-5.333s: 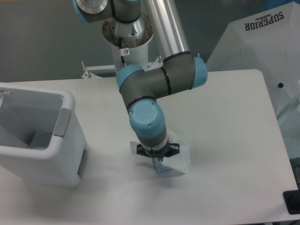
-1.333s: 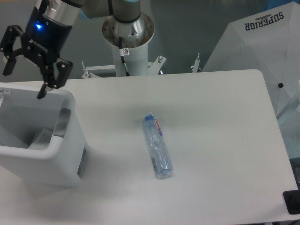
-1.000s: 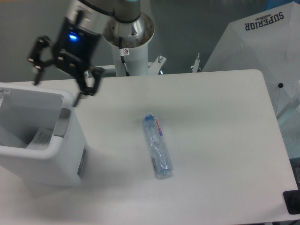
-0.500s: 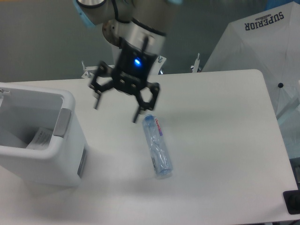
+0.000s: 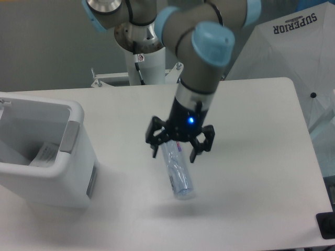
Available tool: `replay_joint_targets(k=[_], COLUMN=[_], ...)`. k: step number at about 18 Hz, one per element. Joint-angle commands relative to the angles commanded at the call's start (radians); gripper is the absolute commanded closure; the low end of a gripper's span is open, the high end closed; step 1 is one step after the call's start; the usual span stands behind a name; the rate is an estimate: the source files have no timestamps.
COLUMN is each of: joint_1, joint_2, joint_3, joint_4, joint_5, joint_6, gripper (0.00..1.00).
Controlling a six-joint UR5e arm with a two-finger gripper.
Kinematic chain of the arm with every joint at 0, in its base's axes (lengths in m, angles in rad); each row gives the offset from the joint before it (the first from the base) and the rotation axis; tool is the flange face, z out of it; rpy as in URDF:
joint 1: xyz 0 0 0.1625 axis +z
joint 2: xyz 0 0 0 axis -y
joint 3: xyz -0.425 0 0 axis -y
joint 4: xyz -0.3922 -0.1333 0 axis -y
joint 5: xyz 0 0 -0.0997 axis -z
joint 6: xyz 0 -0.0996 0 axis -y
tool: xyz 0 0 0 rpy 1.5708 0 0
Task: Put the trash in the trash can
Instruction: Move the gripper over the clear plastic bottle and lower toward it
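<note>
A small clear bluish plastic bottle (image 5: 178, 177) lies on the white table, its capped end hidden under my gripper. My gripper (image 5: 175, 153) hangs well above the bottle's upper end, open, with its fingers spread to either side of the bottle. The trash can (image 5: 77, 157), a big white bin with grey side panels, stands at the left edge of the table. Inside it lies a crumpled whitish wrapper (image 5: 46, 152).
A white pedestal (image 5: 144, 65) carrying the arm's base stands behind the table. A white cloth with the word SUPERIOR (image 5: 293, 36) hangs beyond the table's right edge. A black object (image 5: 326, 226) sits at the bottom right corner.
The gripper left the wrapper in the trash can, then swung right across the table and came over the bottle. The bottle has stayed in place.
</note>
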Motion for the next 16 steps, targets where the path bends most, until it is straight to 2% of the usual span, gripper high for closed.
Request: replay_joint_targets(k=[2,9,16], joint_1=[-0.006,-0.06,-0.09], joint_2=[-0.029,-0.169,-0.221], joint_3=[0.0,0.077,0.083], joint_4=[0.0,-0.002,-0.003], joint_5=[0.06,0.209,0.269], joint_6=[0.0,-0.034,-0.043], gripper=[0.0,0.0,0.0])
